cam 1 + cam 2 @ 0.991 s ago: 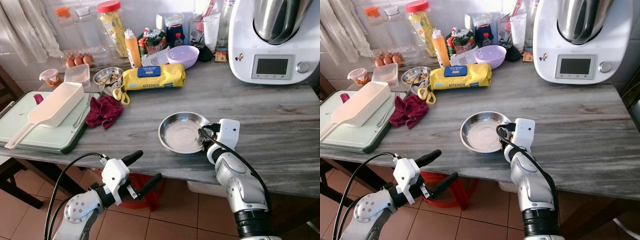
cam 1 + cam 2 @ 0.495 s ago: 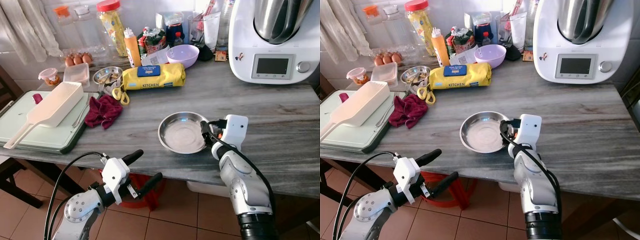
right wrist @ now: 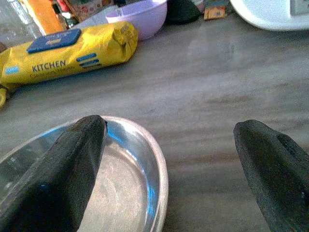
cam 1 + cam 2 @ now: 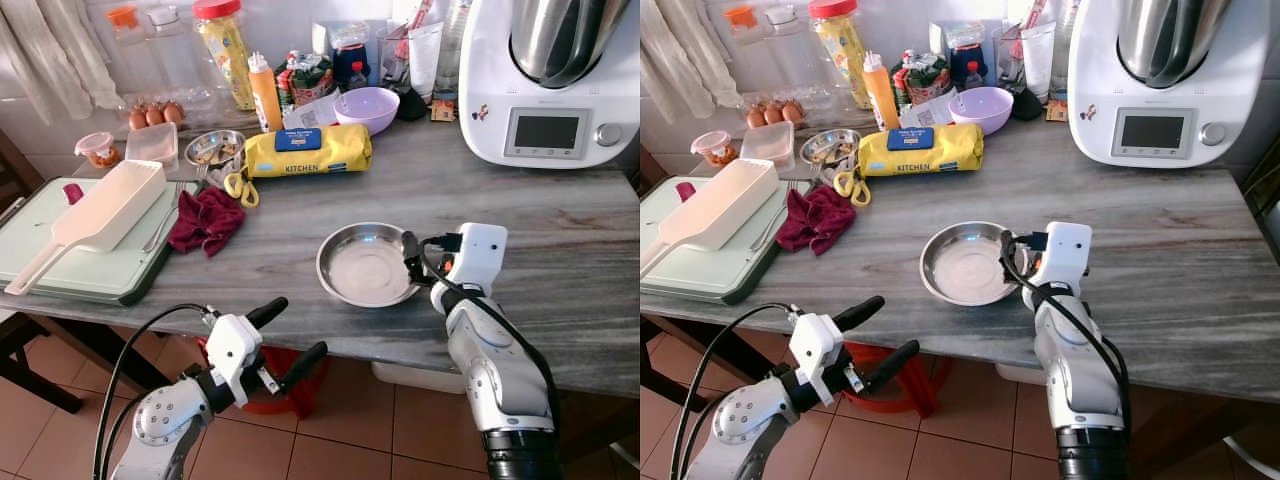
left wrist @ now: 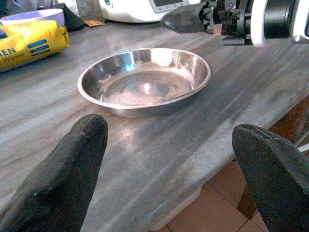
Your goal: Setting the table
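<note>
Steel bowl [image 4: 368, 264]: sits flat on the grey table [image 4: 560, 235], near its front edge, mouth up and empty; round, so it has no long axis and only its rim offers a hold.

Right tool [image 4: 411, 262]: hovers at the bowl's right rim, fingers spread wide. In the right wrist view one finger [image 3: 53, 171] lies over the bowl's inside while the other finger [image 3: 275, 166] is out over bare table, so the rim falls between them but close to the inner one.

Bowl from right tool: to its left and slightly below, touching or nearly so; I cannot tell if the inner finger rests on the metal.

Left tool [image 4: 281, 338]: hangs above table height, at the front table edge, fingers wide apart, holding nothing.

Bowl from left tool: ahead, lower and to its right, well apart; the left wrist view looks across the table lip at it.

Nearer arm: the right, by far; this looks like its job.

What the move turns on: the rim running crosswise between the right tool's fingers. A pinch should work if the fingers drop to straddle the wall.

Risk: a thin, slick rim may skid toward the yellow wipes pack [image 4: 308, 152] instead of being gripped.

Other things: a purple bowl [image 4: 365, 109] and a white kitchen machine [image 4: 545, 80] stand far beyond the right tool.
</note>
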You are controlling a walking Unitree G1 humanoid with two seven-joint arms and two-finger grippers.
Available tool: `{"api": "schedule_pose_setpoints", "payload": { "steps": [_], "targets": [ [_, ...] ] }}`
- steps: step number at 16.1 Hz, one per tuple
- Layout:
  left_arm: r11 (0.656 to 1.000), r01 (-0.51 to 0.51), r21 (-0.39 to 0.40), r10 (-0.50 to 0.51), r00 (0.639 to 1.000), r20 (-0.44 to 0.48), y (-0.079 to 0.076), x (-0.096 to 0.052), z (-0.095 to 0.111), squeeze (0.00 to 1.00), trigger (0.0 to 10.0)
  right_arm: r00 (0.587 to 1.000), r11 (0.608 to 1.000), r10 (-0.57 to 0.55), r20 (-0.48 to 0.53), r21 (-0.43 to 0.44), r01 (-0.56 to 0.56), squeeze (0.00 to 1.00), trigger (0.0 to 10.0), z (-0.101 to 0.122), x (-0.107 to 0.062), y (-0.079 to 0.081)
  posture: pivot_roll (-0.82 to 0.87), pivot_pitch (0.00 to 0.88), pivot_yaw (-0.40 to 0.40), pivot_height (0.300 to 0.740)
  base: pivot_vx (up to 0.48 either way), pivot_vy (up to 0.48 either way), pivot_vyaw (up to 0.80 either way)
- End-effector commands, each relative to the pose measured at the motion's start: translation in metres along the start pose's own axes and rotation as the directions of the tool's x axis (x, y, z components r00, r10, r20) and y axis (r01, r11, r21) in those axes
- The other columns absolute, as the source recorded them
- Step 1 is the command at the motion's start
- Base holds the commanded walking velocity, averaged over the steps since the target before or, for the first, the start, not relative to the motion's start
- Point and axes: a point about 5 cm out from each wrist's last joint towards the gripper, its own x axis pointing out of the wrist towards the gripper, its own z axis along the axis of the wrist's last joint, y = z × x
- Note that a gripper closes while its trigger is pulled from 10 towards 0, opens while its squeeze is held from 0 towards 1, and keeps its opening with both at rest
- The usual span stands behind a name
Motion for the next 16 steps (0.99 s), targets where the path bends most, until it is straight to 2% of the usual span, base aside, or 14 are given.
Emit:
{"api": "schedule_pose_setpoints", "payload": {
  "steps": [1,7,8,10,11,12,13,14,15,16],
  "targets": [
    [1.0,-0.016,0.021,0.016,1.0,-0.008,0.002,-0.001,-0.001,0.0,10.0,1.0,1.0,0.013,0.026,-0.023,-0.012,1.0,10.0,0.003,-0.003,0.004,-0.13,0.045,0.11,0.74,0.0,0.0,0.0],
    [0.998,-0.057,0.021,0.057,0.998,0.02,0.003,0.005,-0.001,0.0,10.0,0.999,0.999,-0.013,0.044,-0.048,0.015,1.0,10.0,0.007,-0.01,-0.006,-0.15,0.026,0.087,0.74,0.0,0.0,0.0],
    [0.996,-0.094,-0.01,0.094,0.995,0.032,0.005,0.007,-0.002,0.0,10.0,0.999,0.998,-0.028,0.042,-0.054,0.03,1.0,10.0,0.007,-0.011,-0.011,-0.15,0.017,0.07,0.74,0.0,0.0,0.0],
    [0.992,-0.129,-0.013,0.13,0.991,0.031,0.012,0.008,-0.004,0.0,10.0,0.999,0.997,-0.03,0.044,-0.064,0.033,1.0,10.0,0.01,-0.01,-0.012,-0.16,0.004,0.071,0.74,0.0,0.0,0.0],
    [0.988,-0.151,-0.007,0.151,0.988,0.011,0.018,0.002,-0.007,0.0,10.0,0.998,0.998,-0.024,0.052,-0.064,0.028,1.0,10.0,0.011,-0.01,-0.008,-0.15,0.0,0.079,0.74,0.0,0.0,0.0],
    [0.991,-0.133,0.0,0.133,0.991,0.013,0.017,0.003,-0.007,0.0,10.0,0.998,0.997,-0.036,0.052,-0.061,0.039,0.94,10.0,0.009,-0.011,-0.013,-0.14,0.0,0.059,0.74,0.0,0.0,0.0],
    [0.993,-0.116,0.01,0.115,0.993,0.033,0.014,0.011,-0.004,0.0,10.0,0.998,0.997,-0.058,0.019,-0.045,0.059,0.72,10.0,0.004,-0.01,-0.022,-0.12,0.0,0.047,0.74,0.0,0.0,0.0],
    [0.992,-0.125,0.012,0.124,0.991,0.051,0.016,0.016,0.002,0.0,10.0,0.998,0.998,-0.06,0.003,-0.037,0.06,0.68,10.0,0.002,-0.009,-0.023,-0.12,0.0,0.058,0.74,0.0,0.0,0.0],
    [0.99,-0.14,0.012,0.14,0.989,0.055,0.018,0.016,0.005,0.0,10.0,0.999,0.997,-0.045,0.015,-0.062,0.046,0.51,10.0,0.004,-0.008,-0.021,-0.13,0.0,0.068,0.74,0.0,0.0,0.0],
    [0.99,-0.14,0.017,0.139,0.989,0.055,0.019,0.016,0.006,0.0,10.0,0.998,0.997,-0.059,0.016,-0.046,0.06,0.0,10.0,0.004,-0.007,-0.021,-0.12,0.0,0.067,0.74,0.0,0.0,0.0]
  ]
}}
